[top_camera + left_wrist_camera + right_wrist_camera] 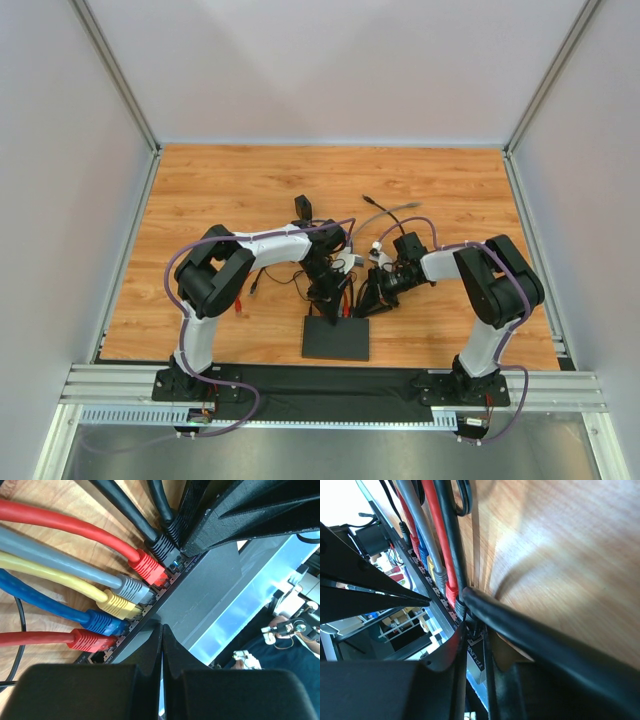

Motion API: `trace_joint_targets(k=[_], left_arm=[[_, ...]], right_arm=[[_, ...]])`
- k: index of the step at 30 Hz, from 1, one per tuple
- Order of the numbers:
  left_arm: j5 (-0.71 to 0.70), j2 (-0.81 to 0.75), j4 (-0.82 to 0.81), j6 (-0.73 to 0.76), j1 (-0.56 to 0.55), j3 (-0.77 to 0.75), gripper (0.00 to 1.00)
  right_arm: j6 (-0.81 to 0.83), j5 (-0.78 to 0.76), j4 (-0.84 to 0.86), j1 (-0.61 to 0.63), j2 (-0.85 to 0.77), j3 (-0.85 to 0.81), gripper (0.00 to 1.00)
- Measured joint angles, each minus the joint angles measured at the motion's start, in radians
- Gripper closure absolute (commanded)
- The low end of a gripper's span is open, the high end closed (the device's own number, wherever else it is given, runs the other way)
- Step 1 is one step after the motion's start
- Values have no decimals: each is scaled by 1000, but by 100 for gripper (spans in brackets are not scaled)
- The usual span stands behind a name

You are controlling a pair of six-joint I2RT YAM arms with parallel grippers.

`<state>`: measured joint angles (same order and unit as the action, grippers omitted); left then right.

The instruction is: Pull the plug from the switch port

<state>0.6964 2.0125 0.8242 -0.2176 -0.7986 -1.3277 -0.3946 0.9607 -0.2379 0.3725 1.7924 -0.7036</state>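
The switch is a flat black box near the table's front edge, with its socket row facing the back of the table. In the left wrist view the switch holds red, grey, yellow, blue and black plugs. My left gripper is shut, with its tips resting on the switch's top just behind the sockets. My right gripper is shut on the black plug in the end socket, at the switch's labelled corner. Its fingers partly hide that plug in the left wrist view.
A second black plug sits beside the red plug. The cable bundle trails away over the wood. A small black cube and loose grey cables lie farther back. A metal rail runs along the front.
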Motion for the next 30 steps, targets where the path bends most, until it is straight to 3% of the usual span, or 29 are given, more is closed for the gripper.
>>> trace_joint_targets(k=[3, 12, 30], left_arm=[[1, 0, -1, 0, 0, 0, 100], [8, 0, -8, 0, 0, 6, 100], [50, 0, -27, -20, 0, 45, 100]], right_arm=[[0, 0, 0, 0, 0, 0, 100], [-13, -20, -7, 0, -5, -3, 100], [-139, -274, 56, 12, -95, -27, 100]])
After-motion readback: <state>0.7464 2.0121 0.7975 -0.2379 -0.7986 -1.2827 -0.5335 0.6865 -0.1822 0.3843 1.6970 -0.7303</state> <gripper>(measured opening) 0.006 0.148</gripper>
